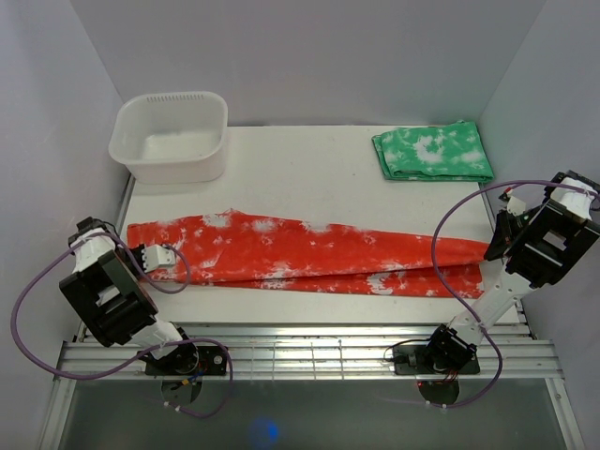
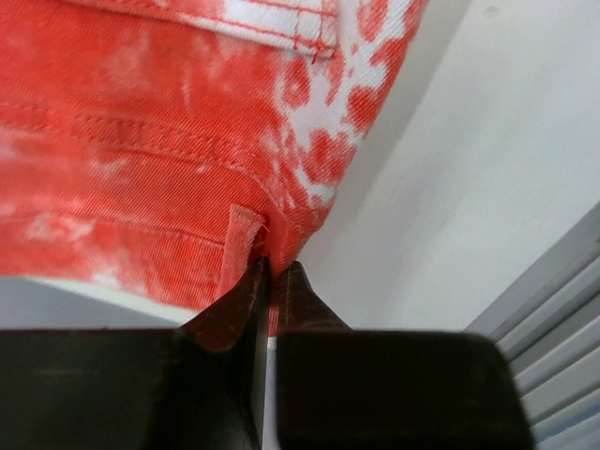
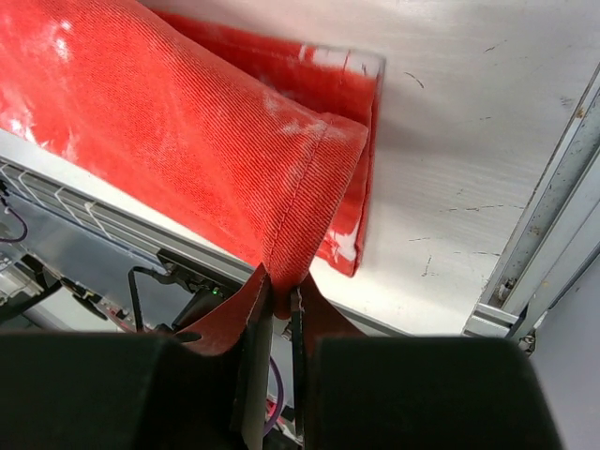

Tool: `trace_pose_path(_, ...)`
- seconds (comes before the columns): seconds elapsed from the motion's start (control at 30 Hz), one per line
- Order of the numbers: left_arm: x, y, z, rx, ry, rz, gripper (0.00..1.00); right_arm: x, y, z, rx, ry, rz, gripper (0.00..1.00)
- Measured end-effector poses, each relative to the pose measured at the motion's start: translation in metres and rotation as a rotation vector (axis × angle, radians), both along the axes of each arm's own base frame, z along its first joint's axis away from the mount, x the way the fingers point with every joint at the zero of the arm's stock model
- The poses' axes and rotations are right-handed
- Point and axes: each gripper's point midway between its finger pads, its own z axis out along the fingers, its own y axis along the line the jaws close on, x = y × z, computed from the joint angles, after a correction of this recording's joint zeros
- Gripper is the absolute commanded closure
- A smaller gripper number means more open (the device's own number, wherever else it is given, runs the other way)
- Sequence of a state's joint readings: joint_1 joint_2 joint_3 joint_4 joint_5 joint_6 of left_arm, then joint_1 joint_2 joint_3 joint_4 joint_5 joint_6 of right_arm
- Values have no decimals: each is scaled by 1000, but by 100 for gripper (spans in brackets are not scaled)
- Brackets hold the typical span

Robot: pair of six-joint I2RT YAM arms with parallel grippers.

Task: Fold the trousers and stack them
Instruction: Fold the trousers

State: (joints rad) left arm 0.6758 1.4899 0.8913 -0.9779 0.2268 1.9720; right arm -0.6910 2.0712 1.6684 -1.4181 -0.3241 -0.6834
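The trousers lie stretched lengthwise across the table. They look soft and limp, likely to sag between holds. The left gripper is pinched tight on the waist end and the right gripper on a leg hem, both sensible places to hold.

Top view: right end of trousers in view, only held corner hidden behind right gripper fingers. Right gripper fingers in sight there, left of wrist housing. Left wrist view: trousers run off top and left edges. Cloth edge nipped in left gripper vanishes between fingers, which are dark and blurred. Right wrist view: cloth cut off at top and left, hem fold disappears between closed tips. Blue glow near bottom of top view: too blurred to tell.
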Motion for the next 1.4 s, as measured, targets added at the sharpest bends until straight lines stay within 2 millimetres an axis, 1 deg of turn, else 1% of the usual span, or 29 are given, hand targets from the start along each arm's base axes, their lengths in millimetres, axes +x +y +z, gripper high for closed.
trace_pose_path(0.03,4,2,3,6,-14,4,98,0,0,0,0,-1,0,92)
trace_pose_path(0.07,10,5,9,12,-33,4,100,0,0,1,1,-1,-1,92)
trace_pose_path(0.13,26,12,23,27,-88,3,100,1,2,2,7,-3,-1,92)
trace_pose_path(0.23,53,21,50,46,-182,1,100,4,5,7,21,-12,0,92)
trace_pose_path(0.33,75,26,77,48,-271,2,100,8,8,11,26,-35,7,92)
trace_pose_path(0.4,87,28,91,44,-324,5,100,8,11,15,16,-66,19,92)
trace_pose_path(0.47,98,31,99,52,-376,5,100,2,16,18,4,-92,33,92)
trace_pose_path(0.53,104,36,95,76,-413,7,100,-13,24,17,-1,-101,52,92)
trace_pose_path(0.6,104,42,82,101,-427,15,100,-33,33,9,8,-77,62,92)
trace_pose_path(0.63,102,44,72,113,-423,21,100,-44,37,-1,12,-57,66,92)
trace_pose_path(0.73,88,50,33,140,-368,51,100,-72,46,-29,26,27,81,92)
trace_pose_path(0.8,81,55,9,148,-319,71,100,-86,48,-46,36,79,88,92)
trace_pose_path(0.83,80,57,-1,148,-306,79,100,-89,47,-51,35,93,88,92)
trace_pose_path(0.93,86,63,-2,160,-329,100,100,-92,47,-58,58,125,69,92)
trace_pose_path(1.13,88,64,-3,154,-337,132,100,-94,47,-60,75,143,50,92)
trace_pose_path(1.23,87,63,-2,148,-337,141,95,-94,47,-60,77,141,46,92)
trace_pose_path(1.33,83,60,0,123,-329,161,97,-91,45,-57,77,137,49,92)
trace_pose_path(1.4,78,54,2,83,-309,189,99,-85,39,-53,71,125,49,92)
